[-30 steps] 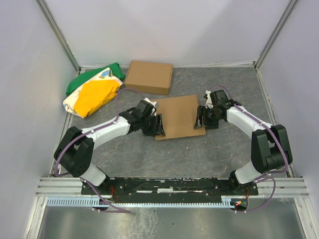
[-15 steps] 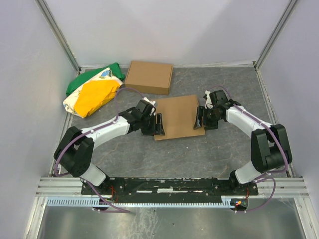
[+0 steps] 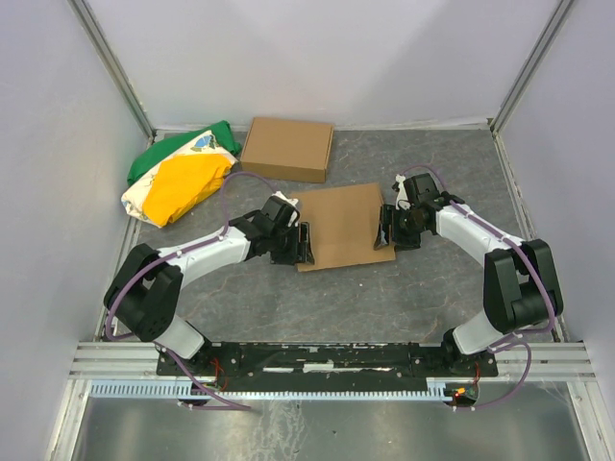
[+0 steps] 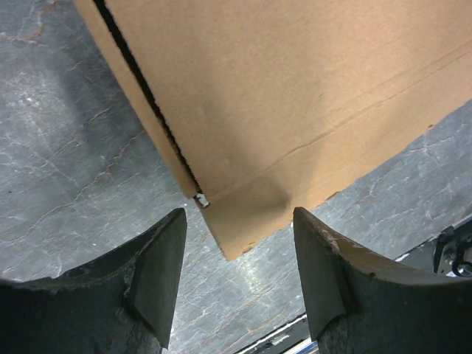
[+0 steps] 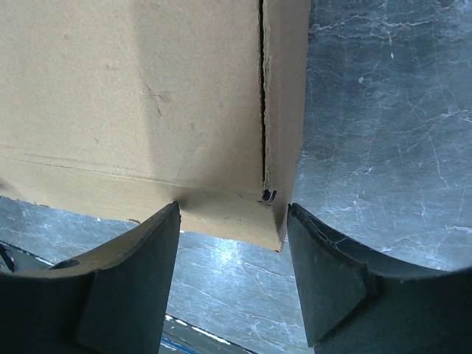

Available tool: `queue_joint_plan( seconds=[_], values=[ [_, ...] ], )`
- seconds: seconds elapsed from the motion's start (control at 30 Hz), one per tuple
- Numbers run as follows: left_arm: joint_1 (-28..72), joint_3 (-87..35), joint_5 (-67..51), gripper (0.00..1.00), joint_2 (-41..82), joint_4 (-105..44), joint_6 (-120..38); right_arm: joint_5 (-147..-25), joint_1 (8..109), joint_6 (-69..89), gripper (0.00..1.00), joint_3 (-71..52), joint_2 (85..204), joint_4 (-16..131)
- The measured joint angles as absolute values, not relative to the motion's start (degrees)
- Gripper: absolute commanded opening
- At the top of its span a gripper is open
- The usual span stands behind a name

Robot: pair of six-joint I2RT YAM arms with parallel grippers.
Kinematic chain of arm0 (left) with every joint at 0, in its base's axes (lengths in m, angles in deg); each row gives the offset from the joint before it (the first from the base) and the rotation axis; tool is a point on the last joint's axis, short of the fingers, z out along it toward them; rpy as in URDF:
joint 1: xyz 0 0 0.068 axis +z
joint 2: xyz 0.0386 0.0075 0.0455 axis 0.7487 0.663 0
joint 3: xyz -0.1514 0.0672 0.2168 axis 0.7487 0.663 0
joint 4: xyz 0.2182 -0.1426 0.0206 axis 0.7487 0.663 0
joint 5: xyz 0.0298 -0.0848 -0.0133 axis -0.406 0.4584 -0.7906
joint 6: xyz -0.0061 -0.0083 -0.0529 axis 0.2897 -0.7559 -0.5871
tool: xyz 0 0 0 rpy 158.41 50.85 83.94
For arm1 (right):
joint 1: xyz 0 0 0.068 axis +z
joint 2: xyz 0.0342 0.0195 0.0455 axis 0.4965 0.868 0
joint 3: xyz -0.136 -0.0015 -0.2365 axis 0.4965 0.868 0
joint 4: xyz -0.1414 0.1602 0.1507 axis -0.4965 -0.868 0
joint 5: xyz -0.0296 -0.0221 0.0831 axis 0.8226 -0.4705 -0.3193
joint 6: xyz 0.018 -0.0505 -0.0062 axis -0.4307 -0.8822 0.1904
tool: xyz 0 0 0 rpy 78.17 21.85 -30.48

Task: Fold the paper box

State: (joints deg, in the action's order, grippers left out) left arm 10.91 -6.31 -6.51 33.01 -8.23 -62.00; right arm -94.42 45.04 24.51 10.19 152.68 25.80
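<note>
Left claw [image 3: 306,242], right claw [image 3: 382,230], 2 released, flank 1 paper box [image 3: 341,226]; 1 other box and cloths beyond.

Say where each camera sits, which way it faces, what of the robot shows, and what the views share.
Top external: above and behind the robot, looking down at the table; left arm and right arm show, left tool and right tool flanking the paper box.
Left wrist: on the left arm, facing down at a box corner; its open fingers show.
Right wrist: on the right arm, facing down at another corner; its open fingers show.
Shared: all three see the paper box and table.
</note>
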Motion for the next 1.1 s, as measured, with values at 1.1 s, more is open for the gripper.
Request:
queue_joint_plan(
  seconds=[1.1],
  values=[
    [11.04, -2.86, -13.05, 0.63, 37.43, -16.63, -61.87, -85.22, 45.32, 27.07, 0.4, 17.36, 154.1, 34.21]
  ],
)
